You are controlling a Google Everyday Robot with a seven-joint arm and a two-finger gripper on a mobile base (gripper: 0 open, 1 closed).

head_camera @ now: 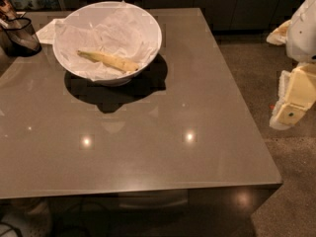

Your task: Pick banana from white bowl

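Well left of the claw [290,110], which is open and empty, a slim pale-yellow banana [107,60] lies cradled in the paper-lined white bowl [150,53].

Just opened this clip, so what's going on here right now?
A one-armed robot is set to pick a banana, but nothing is being handled yet. Its gripper hangs beyond the right edge of the table, above the floor and far from the bowl. The banana lies on crumpled white paper inside the white bowl at the table's far left. A dark glass container stands left of the bowl.
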